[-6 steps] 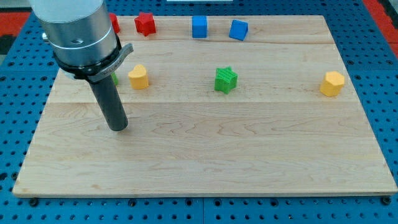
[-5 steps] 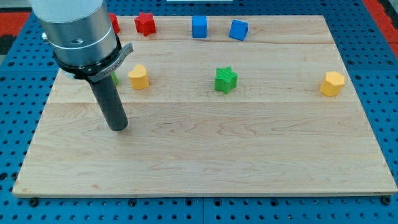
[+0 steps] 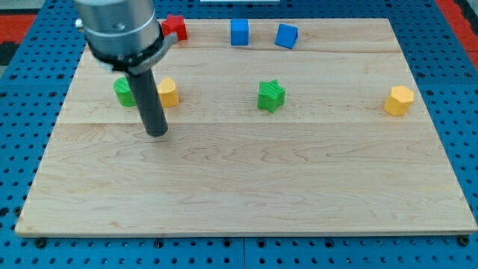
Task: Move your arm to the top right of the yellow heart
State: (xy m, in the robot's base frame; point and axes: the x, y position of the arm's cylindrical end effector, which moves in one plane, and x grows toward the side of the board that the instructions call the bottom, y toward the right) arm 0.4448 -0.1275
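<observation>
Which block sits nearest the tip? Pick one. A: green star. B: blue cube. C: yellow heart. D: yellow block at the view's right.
C: my tip rests on the board just below the yellow heart, which is closer than any other option.

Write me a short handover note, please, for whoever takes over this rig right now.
No gripper: my tip rests on the board, just below the yellow heart, slightly to its left.
A green block sits left of the heart, partly hidden by the rod.
Done: nothing yet; the tip is not at the heart's top right.
Left: bring the tip round to the heart's upper right, probably passing on its right side.
</observation>
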